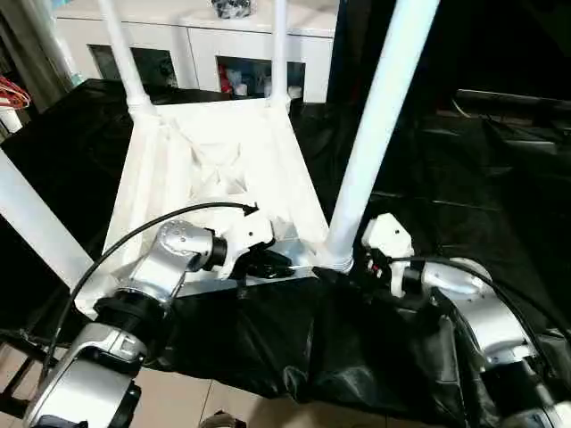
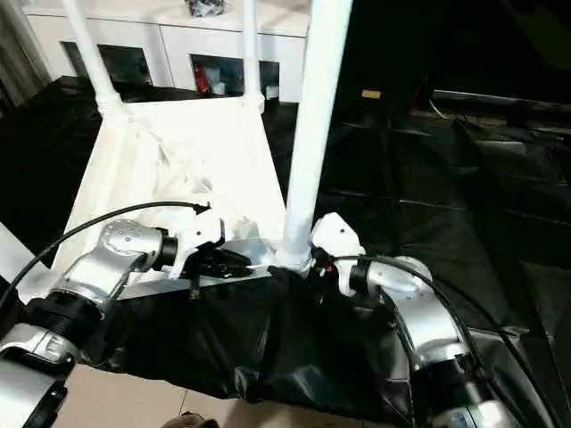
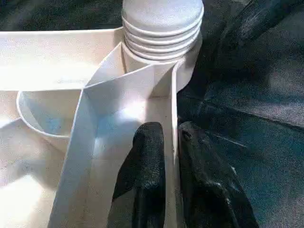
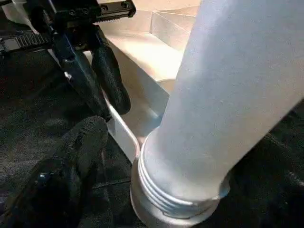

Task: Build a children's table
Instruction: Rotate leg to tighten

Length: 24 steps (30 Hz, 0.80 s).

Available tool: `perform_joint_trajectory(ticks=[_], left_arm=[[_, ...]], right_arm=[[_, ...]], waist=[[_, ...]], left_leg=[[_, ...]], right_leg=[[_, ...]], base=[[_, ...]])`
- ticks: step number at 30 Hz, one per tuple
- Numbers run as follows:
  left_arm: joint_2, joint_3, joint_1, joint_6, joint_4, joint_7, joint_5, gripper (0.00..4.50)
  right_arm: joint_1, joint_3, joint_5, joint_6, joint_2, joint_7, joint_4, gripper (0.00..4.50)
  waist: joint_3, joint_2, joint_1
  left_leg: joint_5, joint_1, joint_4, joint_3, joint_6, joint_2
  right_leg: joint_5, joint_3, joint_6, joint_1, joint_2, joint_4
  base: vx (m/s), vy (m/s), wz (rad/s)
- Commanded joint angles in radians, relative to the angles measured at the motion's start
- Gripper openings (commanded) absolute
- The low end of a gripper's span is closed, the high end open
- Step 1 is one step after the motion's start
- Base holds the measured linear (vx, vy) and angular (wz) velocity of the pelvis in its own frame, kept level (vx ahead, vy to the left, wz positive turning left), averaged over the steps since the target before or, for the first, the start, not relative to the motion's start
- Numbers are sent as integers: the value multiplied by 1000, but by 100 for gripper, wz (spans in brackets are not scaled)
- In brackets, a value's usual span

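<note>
Four tapered white plastic legs (image 1: 379,116) socketed in upturned ribbed white tabletop (image 1: 223,169) on black sheet (image 1: 446,178); left gripper (image 3: 172,156) pinches thin rim, right gripper (image 1: 370,265) wide open beside leg; light, stiff, slick, so grip ribs

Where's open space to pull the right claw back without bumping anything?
Free: the black sheet right of the near leg, toward the far side. Crowded: the tabletop's near edge, where the left claw straddles its rim and the right claw sits beside the leg's base.
</note>
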Motion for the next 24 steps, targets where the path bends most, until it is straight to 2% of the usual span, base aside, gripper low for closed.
perform_joint_trajectory(ticks=[1, 4, 5, 7, 10, 14, 22, 23, 24], left_arm=[[21, -3, -4, 17, 7, 26, 23, 61], [22, -3, -11, 20, 18, 34, 27, 61], [21, -2, -13, 18, 23, 35, 27, 34], [24, -5, -17, 15, 31, 30, 29, 34], [31, -14, -15, 16, 29, 12, 31, 7], [46, -32, -12, 18, 23, -18, 44, 7], [37, -8, -14, 24, 21, -30, 1, 7], [38, -6, -11, 22, 17, -34, -4, 1], [42, -4, -4, 19, 5, -50, -13, 1]], right_arm=[[13, 11, 9, 16, -8, 11, -24, 430], [14, 10, 8, 19, -9, 10, -26, 430], [14, 10, 8, 20, -8, 8, -28, 430], [18, 11, 7, 25, -8, 5, -35, 430], [22, 13, 7, 27, -9, 5, -39, 430], [25, 15, 7, 32, -12, 6, -45, 430], [22, 16, 17, 44, -11, 21, -34, 430], [20, 16, 24, 52, -10, 29, -32, 440], [16, 17, 28, 56, -8, 36, -26, 440]], waist=[[-64, 2, 2], [-64, 5, 0], [-65, 5, 0], [-65, 5, 0], [-64, 6, -1], [-64, 6, -2], [-65, 7, -3], [-66, 16, -2], [-66, 18, -2]], left_leg=[[-273, 17, -77, -29, 17, 54], [-289, 18, -78, -30, 9, 54], [-288, 18, -78, -31, 8, 54], [-283, 17, -78, -31, 8, 54], [-292, 17, -79, -31, 9, 54], [-293, 16, -80, -32, 7, 54], [-287, 17, -78, -31, 8, 54], [-289, 18, -78, -32, 8, 54], [-290, 19, -78, -32, 7, 54]], right_leg=[[-241, 48, -223, 45, -65, -80], [-258, 48, -217, 44, -65, -82], [-255, 48, -218, 45, -65, -81], [-242, 48, -222, 45, -65, -80], [-241, 47, -226, 44, -64, -80], [-257, 47, -218, 46, -65, -82], [-232, 48, -231, 46, -65, -79], [-227, 48, -233, 46, -65, -78], [-213, 47, -238, 46, -64, -77]], base=[[0, 0, 0], [0, 0, 0], [0, 0, 0], [0, 0, 0], [0, 0, 0], [0, 0, 0], [0, 0, 0], [0, 0, 0], [0, 0, 0]])
